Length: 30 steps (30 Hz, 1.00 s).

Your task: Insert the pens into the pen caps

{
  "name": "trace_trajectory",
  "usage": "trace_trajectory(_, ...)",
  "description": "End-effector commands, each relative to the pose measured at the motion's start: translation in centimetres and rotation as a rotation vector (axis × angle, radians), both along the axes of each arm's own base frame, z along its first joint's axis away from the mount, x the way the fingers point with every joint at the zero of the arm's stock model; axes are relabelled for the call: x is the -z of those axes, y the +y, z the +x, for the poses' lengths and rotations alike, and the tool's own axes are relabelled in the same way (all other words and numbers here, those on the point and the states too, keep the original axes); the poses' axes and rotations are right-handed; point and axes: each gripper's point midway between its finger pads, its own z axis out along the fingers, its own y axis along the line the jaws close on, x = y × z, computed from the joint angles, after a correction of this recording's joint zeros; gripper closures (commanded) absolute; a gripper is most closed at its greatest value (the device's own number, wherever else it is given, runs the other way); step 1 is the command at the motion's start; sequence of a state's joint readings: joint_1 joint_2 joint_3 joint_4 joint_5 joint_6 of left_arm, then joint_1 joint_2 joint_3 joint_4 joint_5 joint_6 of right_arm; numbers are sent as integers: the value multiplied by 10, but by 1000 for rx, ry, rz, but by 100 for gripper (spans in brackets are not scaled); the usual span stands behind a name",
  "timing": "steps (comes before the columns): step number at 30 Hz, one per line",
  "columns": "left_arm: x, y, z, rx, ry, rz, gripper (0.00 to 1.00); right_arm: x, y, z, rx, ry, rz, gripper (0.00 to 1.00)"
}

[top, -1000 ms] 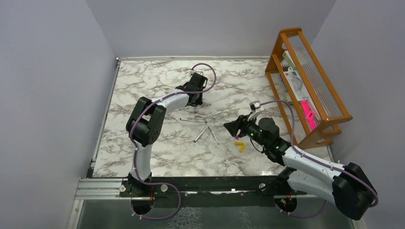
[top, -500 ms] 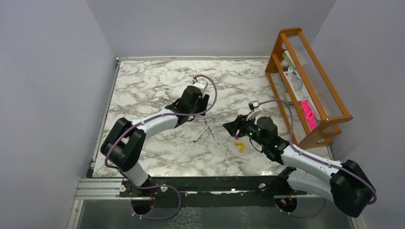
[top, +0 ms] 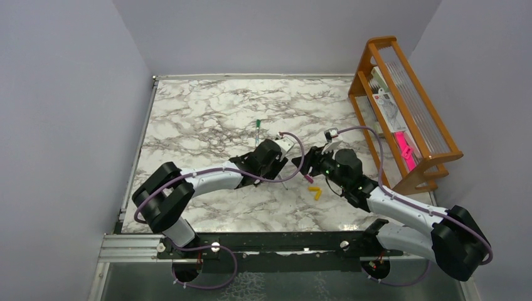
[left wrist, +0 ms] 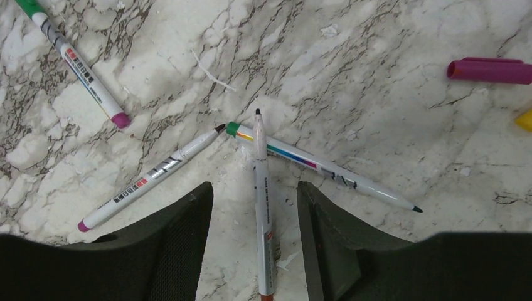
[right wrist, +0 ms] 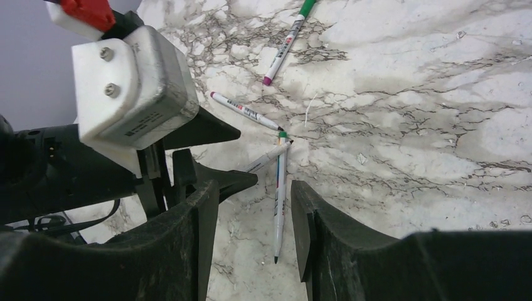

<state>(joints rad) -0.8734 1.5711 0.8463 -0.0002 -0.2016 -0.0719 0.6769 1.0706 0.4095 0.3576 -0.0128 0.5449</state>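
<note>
Pens (left wrist: pixel 150 179), three of them uncapped, cross in a loose fan on the table (left wrist: pixel 389 37), and the coming grasp looks set for the middle pen (left wrist: pixel 261 207). The left tool (left wrist: pixel 254 188) is spread wide and carries nothing, with one finger on each side of the middle pen. The pen's long axis runs straight away from that wrist, writing tip at the far end, so the barrel lies along the gap. Closing would probably pinch it across its thin width. How high the tool hangs above it I cannot tell.

The right tool (right wrist: pixel 251 188) is also spread and empty, and it faces the middle pen from the opposite side. A green-ended pen (right wrist: pixel 279 188) that crosses the middle pen lies in its gap. The magenta cap (left wrist: pixel 489 70) sits well apart from the middle pen, on the right arm's side, with a yellow cap (left wrist: pixel 526 119) near it. A fourth pen (left wrist: pixel 75 63), already wearing a green cap, lies beyond the middle pen, away from the arm bases.
</note>
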Motion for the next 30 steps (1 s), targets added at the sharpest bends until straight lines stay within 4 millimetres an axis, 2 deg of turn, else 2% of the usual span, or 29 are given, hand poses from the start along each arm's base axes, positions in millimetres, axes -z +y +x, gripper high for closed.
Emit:
trace_trajectory(1,13,10,-5,-23,40,43,47,-9,0,6,18,-22,-3,55)
trace_trajectory(8,36,13,-8,-38,113,111,48,-2,-2,3,21,-4,0,55)
trace_trajectory(14,56,15,-18,-29,181,143,50,0,-4,3,31,-3,-5,55)
trace_trajectory(16,59,16,-18,-35,188,151,63,1,-4,3,32,-1,-5,55)
trace_trajectory(18,59,17,-19,-36,194,153,80,2,-4,3,32,1,-6,55)
trace_trajectory(21,54,14,-18,-36,191,136,93,3,-6,3,36,2,-8,55)
trace_trajectory(23,52,14,-18,-35,187,130,99,3,-7,2,41,0,-8,55)
trace_trajectory(27,49,13,-19,-38,188,123,100,4,-8,1,43,6,-5,55)
trace_trajectory(30,28,8,-16,-44,158,66,100,1,-6,0,35,6,11,55)
